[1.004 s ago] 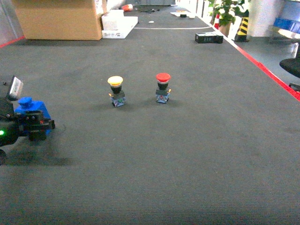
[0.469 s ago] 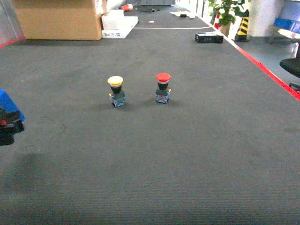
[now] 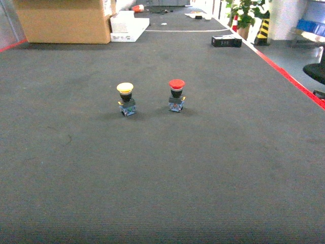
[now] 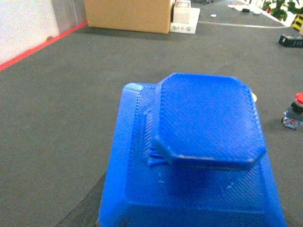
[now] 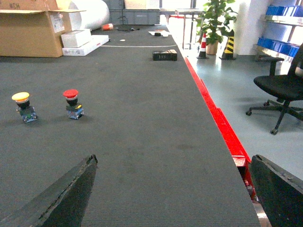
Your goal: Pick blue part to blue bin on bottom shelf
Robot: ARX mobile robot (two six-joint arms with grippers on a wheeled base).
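Dark mat (image 3: 203, 168): yellow button (image 3: 125, 98), red button (image 3: 176, 94) upright.

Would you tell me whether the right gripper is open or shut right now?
Open. In the right wrist view its two dark fingers stand wide apart at the frame's lower corners, with only bare dark mat between them.

You can read almost nothing here: the cardboard box (image 5: 33, 28) carries a white label (image 5: 57, 21) and dark print near its top edge, both too small to make out.
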